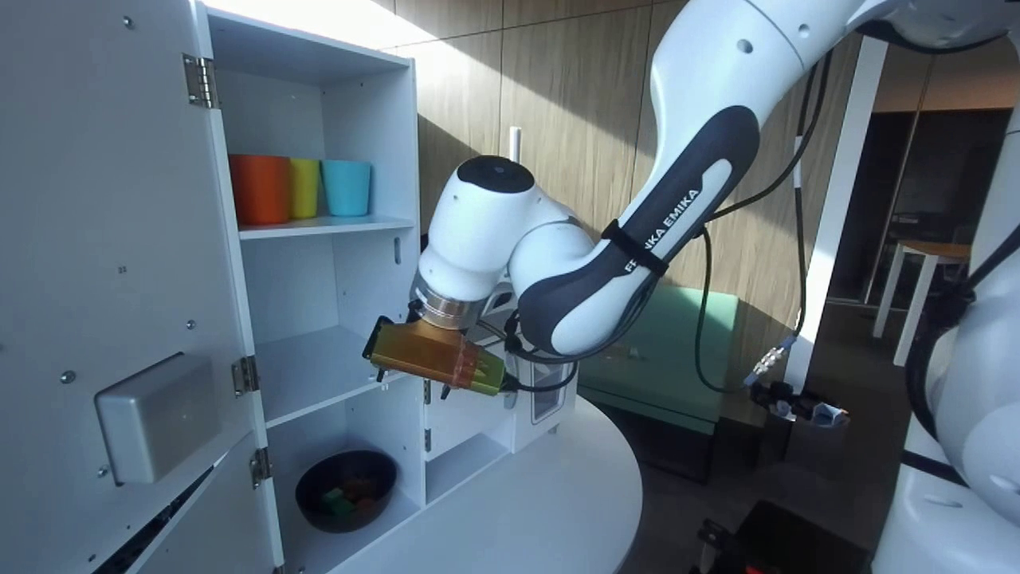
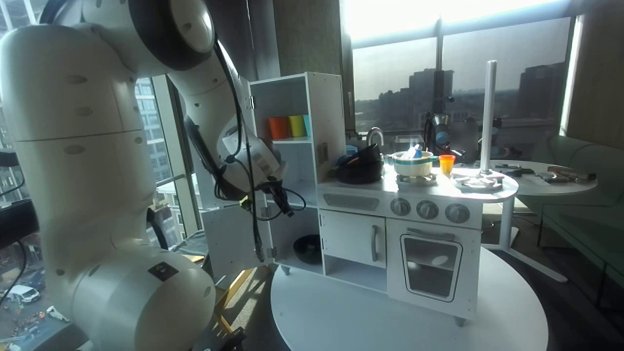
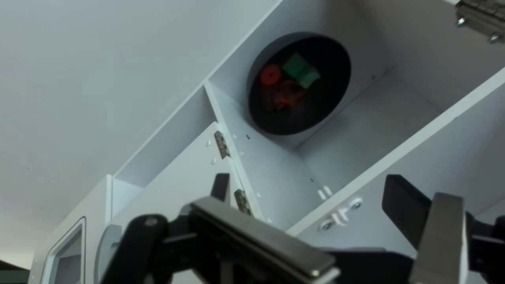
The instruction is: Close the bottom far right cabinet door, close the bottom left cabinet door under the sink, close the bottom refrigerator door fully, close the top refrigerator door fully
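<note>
The top refrigerator door stands wide open, its inner face showing the back of the grey dispenser. The bottom refrigerator door is open too; it also shows in an exterior view. The bottom left cabinet door, with a vertical handle, is shut; it also shows in the wrist view. The bottom far right cabinet door, a windowed oven door, is shut. My gripper is open and empty, in front of the fridge's middle shelf edge.
A dark bowl with small toys sits in the lower fridge compartment. Orange, yellow and blue cups stand on the upper shelf. Pans and a pot stand on the counter. A round white table supports the kitchen.
</note>
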Robot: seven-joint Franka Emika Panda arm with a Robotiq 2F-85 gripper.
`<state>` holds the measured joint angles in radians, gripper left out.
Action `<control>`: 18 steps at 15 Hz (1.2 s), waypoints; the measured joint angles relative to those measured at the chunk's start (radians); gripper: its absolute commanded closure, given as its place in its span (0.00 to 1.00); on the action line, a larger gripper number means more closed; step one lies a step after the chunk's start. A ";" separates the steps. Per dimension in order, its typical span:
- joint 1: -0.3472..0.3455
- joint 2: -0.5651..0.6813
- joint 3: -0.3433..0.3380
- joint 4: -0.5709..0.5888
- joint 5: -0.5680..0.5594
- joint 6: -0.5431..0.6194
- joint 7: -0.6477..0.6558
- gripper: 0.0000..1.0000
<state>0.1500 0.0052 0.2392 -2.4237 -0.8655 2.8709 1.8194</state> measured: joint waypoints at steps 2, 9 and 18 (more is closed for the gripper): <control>0.048 -0.010 0.025 -0.022 0.175 0.059 -0.124 0.00; 0.165 0.100 0.221 -0.010 0.792 0.160 -0.591 0.00; -0.327 0.336 0.834 0.191 1.180 -0.044 -1.224 0.00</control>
<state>-0.1766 0.3409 1.0735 -2.2325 0.3150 2.8271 0.5951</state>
